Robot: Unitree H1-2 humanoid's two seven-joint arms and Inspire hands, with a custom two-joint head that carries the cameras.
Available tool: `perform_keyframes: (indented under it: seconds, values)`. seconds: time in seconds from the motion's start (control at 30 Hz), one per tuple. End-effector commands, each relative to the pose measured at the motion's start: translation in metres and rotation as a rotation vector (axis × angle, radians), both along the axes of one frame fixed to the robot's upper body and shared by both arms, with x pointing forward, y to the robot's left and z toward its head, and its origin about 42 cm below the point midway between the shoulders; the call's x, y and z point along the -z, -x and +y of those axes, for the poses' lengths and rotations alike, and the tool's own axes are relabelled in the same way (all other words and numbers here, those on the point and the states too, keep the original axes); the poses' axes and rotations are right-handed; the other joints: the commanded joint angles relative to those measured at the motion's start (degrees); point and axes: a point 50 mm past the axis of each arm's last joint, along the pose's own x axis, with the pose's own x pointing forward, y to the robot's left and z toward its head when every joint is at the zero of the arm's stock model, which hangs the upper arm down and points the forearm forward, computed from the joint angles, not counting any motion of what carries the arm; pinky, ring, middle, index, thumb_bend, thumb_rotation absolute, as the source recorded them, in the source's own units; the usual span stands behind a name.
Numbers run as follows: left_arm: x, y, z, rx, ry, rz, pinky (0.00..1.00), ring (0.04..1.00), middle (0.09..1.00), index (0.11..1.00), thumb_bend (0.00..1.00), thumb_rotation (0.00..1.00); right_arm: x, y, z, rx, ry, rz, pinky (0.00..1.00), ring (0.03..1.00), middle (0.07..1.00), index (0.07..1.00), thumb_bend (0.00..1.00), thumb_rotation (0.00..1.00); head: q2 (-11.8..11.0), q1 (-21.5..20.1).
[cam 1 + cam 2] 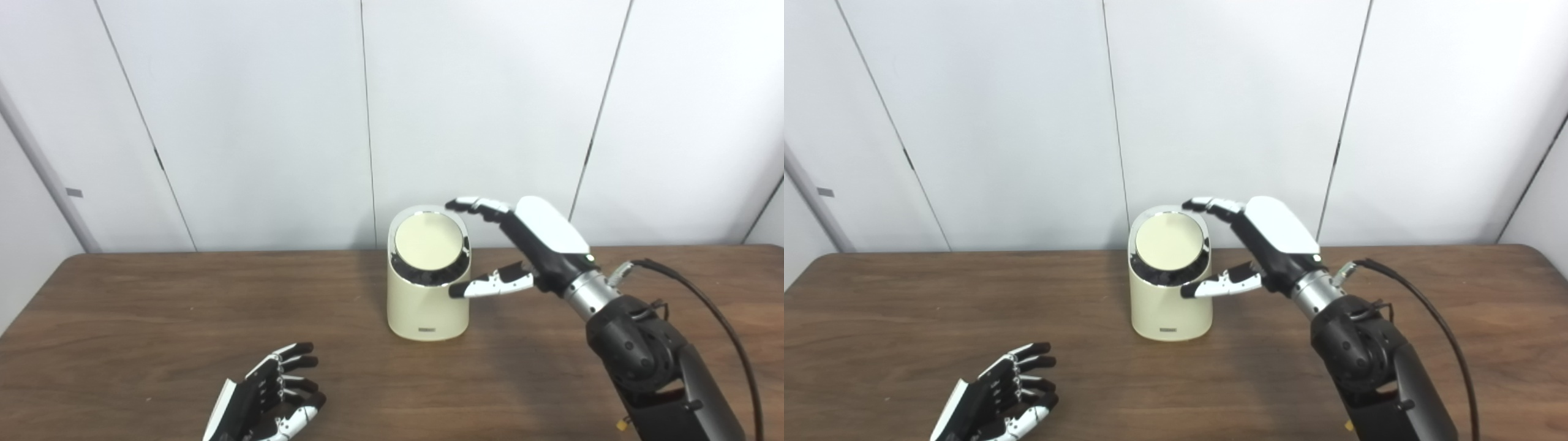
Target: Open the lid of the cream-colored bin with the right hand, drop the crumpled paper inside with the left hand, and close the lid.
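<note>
The cream-colored bin [427, 275] stands mid-bench [122, 318], its lid [429, 240] down. At its 3 o'clock the right hand [520, 245] spreads its fingers [478, 205] apart, fingers by the rim, thumb at the bin's side, gripping nothing. At 7 o'clock the left hand [275, 398] lies splayed and empty. No crumpled paper shows; whether it has gone in is unclear.

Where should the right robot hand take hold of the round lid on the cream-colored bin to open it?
Probably at the top rear edge of the round cream lid, coming from the bin's right side. The lid sits closed and tilted toward the camera inside a shiny chrome ring, so only its rim offers purchase. The right robot hand is already there, open, fingers over the top edge and thumb beside the cream-colored bin.
</note>
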Motion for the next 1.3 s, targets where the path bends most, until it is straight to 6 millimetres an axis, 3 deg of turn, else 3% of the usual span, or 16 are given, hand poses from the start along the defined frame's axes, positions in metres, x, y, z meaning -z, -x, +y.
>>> perform_keyframes:
  seconds: [0.0,0.17,0.4,0.63,0.73,0.93,1.27]
  values:
    - [-0.015,-0.005,0.0,0.014,-0.003,-0.069,0.51,0.614,0.75,0.795,0.53,0.09,-0.015,0.007,-0.003,-0.023,-0.106,-0.084,0.67,0.817,0.866,0.867,0.7,0.37,0.0,0.0]
    - [-0.017,-0.005,-0.001,0.014,0.001,-0.071,0.51,0.613,0.751,0.795,0.53,0.09,0.015,0.017,-0.029,-0.013,-0.282,0.007,0.83,0.919,0.937,0.925,0.74,0.24,0.0,-0.1]
    - [-0.016,-0.007,-0.001,0.029,0.004,-0.084,0.51,0.612,0.752,0.795,0.54,0.11,0.056,0.037,-0.052,0.027,-0.285,0.092,0.73,0.849,0.937,0.938,0.83,0.36,0.1,-0.2]
    - [-0.02,-0.009,0.0,0.025,0.003,-0.091,0.51,0.61,0.749,0.796,0.54,0.06,0.083,0.051,-0.063,0.042,-0.363,0.111,0.71,0.85,0.938,0.94,0.8,0.32,0.1,-0.4]
    - [-0.021,-0.011,0.0,0.021,-0.008,-0.098,0.52,0.612,0.75,0.797,0.54,0.06,0.091,0.052,-0.065,0.042,-0.378,0.101,0.71,0.85,0.941,0.943,0.8,0.35,0.1,-0.5]
    - [-0.026,-0.014,0.001,0.018,-0.026,-0.126,0.54,0.625,0.75,0.794,0.55,0.07,0.098,0.056,-0.062,0.029,-0.419,0.098,0.74,0.849,0.925,0.918,0.77,0.32,0.1,-0.4]
    - [-0.039,-0.025,-0.002,0.02,-0.031,-0.222,0.6,0.698,0.755,0.8,0.64,0.18,0.104,0.063,-0.052,0.04,-0.49,0.119,0.75,0.838,0.908,0.902,0.79,0.29,0.3,-0.1]
